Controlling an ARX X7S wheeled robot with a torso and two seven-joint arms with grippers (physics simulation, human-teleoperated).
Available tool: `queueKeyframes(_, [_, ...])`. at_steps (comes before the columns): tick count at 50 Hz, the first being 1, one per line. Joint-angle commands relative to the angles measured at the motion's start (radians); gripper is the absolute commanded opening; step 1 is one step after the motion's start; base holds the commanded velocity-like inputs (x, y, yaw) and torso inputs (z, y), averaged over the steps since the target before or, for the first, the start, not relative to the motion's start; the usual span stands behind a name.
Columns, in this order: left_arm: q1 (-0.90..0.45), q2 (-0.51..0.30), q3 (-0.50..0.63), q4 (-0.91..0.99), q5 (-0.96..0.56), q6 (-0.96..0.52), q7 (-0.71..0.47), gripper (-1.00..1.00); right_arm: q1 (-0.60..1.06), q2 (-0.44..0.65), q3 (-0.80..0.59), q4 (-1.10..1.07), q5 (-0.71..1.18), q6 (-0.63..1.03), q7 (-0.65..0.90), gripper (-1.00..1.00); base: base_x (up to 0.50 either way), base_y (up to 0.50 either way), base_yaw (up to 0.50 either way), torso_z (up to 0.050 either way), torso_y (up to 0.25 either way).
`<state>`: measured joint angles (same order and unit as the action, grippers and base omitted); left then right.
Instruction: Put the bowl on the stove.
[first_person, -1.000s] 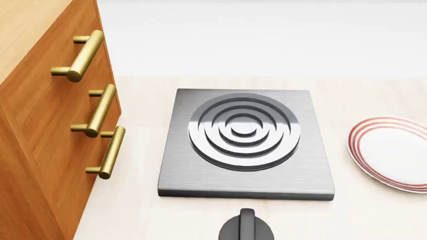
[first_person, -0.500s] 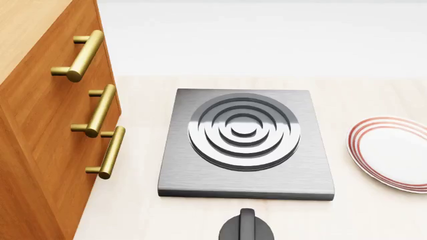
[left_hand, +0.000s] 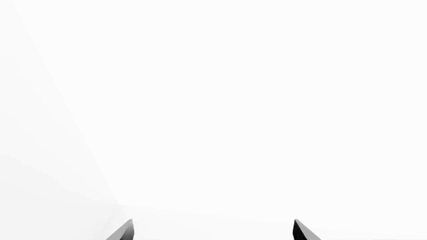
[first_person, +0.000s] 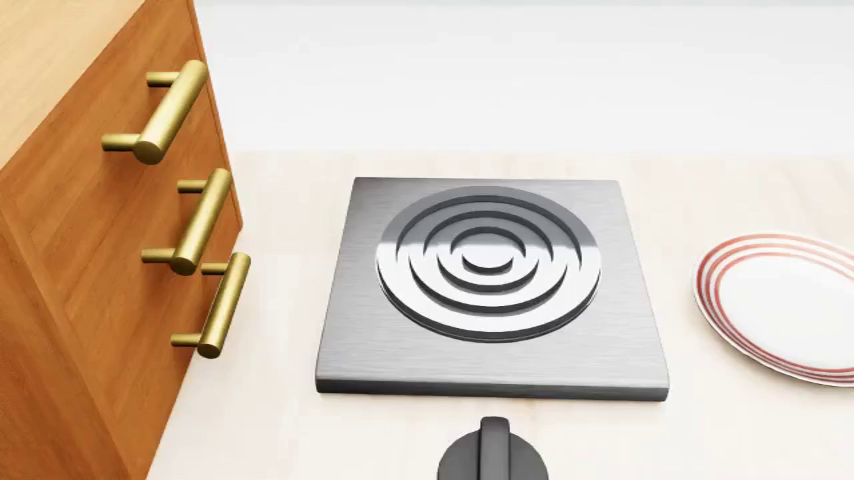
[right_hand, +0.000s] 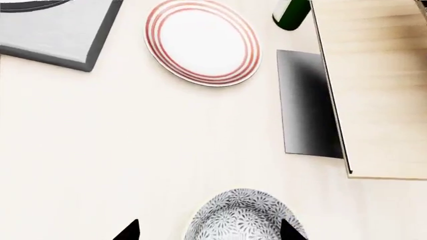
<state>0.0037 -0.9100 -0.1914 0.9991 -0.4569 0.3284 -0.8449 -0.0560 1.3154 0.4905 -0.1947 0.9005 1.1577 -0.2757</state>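
light: bright, even, diffuse | glare: left wrist view washed out almost wholly white | shadows: soft, one dark patch on bench (right_hand: 133, 150) beside a pale wooden board (right_hand: 380, 85) | focus: crisp, no blur, no edge distortion

Pale counter (first_person: 747, 430) carries stove (first_person: 490, 290) centrally, knob (first_person: 493, 458) nearer, plate (first_person: 787, 308) right, bowl (right_hand: 241, 216) elsewhere.

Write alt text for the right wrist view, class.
A speckled bowl sits between the open right pincer tips on a pale counter. Beyond lie a red-ringed white plate, a corner of the grey stove, and a green bottle.
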Motion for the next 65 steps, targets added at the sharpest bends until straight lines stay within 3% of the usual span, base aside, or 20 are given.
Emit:
queueKeyframes(1, [0.003, 0.021, -0.023, -0.013, 0.038, 0.014, 0.011, 1.0, -0.012, -0.052, -0.029, -0.01, -0.055, -0.035, 0.003, 1.0, 0.0, 0.0, 0.0, 0.0, 0.0])
queueKeyframes(38, [0.002, 0.004, -0.014, -0.009, 0.043, 0.019, -0.006, 1.0, -0.042, -0.17, -0.08, 0.064, -0.122, -0.105, 0.054, 1.0, 0.0, 0.0, 0.0, 0.0, 0.0])
queueKeyframes(65, [0.018, -0.001, -0.019, -0.018, 0.046, 0.034, -0.015, 1.0, 0.055, -0.223, -0.255, 0.119, -0.178, -0.16, 0.087, 1.0, 0.0, 0.0, 0.0, 0.0, 0.0])
